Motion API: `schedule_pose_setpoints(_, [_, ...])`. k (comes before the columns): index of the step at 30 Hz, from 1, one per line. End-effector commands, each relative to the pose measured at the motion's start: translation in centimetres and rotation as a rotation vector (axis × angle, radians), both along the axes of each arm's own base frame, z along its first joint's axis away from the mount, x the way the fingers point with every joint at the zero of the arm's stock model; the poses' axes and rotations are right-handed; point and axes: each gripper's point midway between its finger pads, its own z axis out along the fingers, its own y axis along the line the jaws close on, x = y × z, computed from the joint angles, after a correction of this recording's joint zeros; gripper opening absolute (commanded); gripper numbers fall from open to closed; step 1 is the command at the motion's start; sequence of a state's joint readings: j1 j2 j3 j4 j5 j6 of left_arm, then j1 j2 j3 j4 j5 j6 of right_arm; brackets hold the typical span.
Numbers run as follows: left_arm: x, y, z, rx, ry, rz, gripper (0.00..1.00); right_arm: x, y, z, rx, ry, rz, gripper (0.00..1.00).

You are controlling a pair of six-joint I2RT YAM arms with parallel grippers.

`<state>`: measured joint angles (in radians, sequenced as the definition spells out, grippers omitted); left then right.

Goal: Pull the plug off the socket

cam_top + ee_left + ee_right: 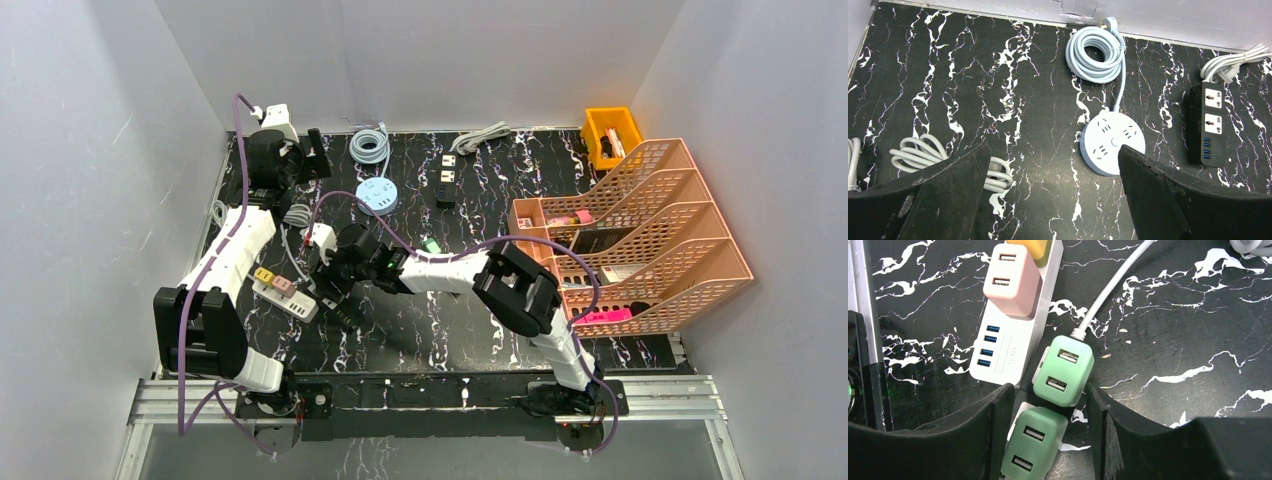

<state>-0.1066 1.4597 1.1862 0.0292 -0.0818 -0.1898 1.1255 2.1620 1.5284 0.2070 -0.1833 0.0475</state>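
Observation:
A white power strip [1007, 347] lies at the left of the table [287, 297], with a pink plug [1012, 286] and a yellow plug [1032, 246] in it. Two green USB plugs sit just past its end. My right gripper [1048, 395] is low over them and open. The lower green plug [1033, 447] stands between its fingers, against the left finger [998, 432], with a gap to the right finger [1100, 435]. The upper green plug [1064, 370] sits at the fingertips, beside a white cord [1108, 290]. My left gripper [1053, 150] is wide open, holding nothing.
To the right of the left gripper are a round white socket [1113, 142] with its coiled cable [1095, 50], a black power strip [1213, 122] and a coiled white cord [923, 155]. A peach file rack [630, 240] and a yellow bin [612, 135] stand on the right.

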Motion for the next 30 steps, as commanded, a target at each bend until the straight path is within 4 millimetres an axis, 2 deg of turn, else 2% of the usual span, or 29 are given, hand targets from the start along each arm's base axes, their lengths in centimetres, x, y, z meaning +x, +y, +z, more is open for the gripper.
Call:
schedule_pose_setpoints(1, [-0.5, 0.3, 1.9, 0.006, -0.053, -0.001, 0.98, 0.5, 1.1, 1.1, 0.028, -0.025, 0.009, 0.6])
schedule_pose_setpoints(9, [-0.4, 0.3, 1.9, 0.006, -0.054, 0.001, 0.98, 0.6, 1.4, 0.4, 0.011, -0.02, 0.008, 0.53])
schedule_pose_setpoints(13, [-0.4, 0.3, 1.9, 0.006, -0.053, -0.001, 0.98, 0.6, 1.5, -0.4, -0.016, -0.011, 0.012, 0.43])
schedule_pose_setpoints(15, [-0.4, 0.3, 1.8, 0.005, -0.051, -0.001, 0.98, 0.7, 1.6, -0.8, -0.034, -0.008, 0.014, 0.34])
schedule_pose_setpoints(18, [-0.4, 0.3, 1.7, 0.005, -0.048, -0.002, 0.99, 0.9, 1.7, -1.6, -0.063, -0.006, 0.002, 0.03])
schedule_pose_setpoints(19, [-0.3, 0.3, 1.8, 0.006, -0.049, -0.001, 0.98, 1.1, 1.7, -1.8, -0.07, -0.007, -0.008, 0.0])
schedule_pose_setpoints(25, [-0.3, 0.4, 1.6, 0.007, -0.046, 0.0, 0.98, 2.0, 1.3, -1.3, -0.053, -0.043, -0.053, 0.0])
schedule_pose_setpoints(27, [-0.3, 0.4, 1.5, 0.009, -0.045, 0.0, 0.98, 2.6, 0.9, -0.2, -0.027, -0.059, -0.072, 0.0])
schedule_pose_setpoints(30, [-0.2, 0.4, 1.3, 0.004, -0.034, 0.0, 0.98, 4.0, -0.4, 2.8, 0.064, -0.045, -0.086, 0.0])
